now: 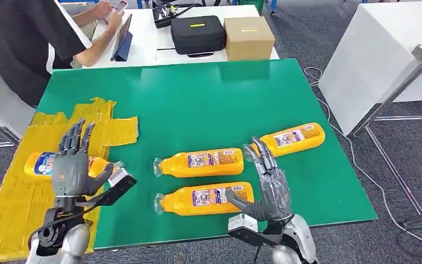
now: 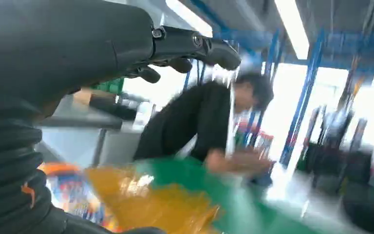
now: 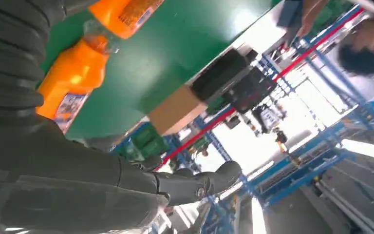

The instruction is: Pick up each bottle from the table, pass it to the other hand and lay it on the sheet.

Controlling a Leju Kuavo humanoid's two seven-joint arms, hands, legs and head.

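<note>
Bottle point(image 1: 44, 164) half-hidden behind left robot hand point(image 1: 72, 168)

Both robot hands, the left hand point(image 1: 72, 169) matte and the right hand point(image 1: 270, 190) shiny at the palm, are grey with darker, slender fingers and thick grey thumbs. Silver forearms carry a boxy black-and-white module at each wrist. The wrist views show a grey ribbed cover, a small screw on a dark finger, and an orange mark on the left cover.

Bottle on sheet point(image 1: 39, 164) half-hidden
</note>
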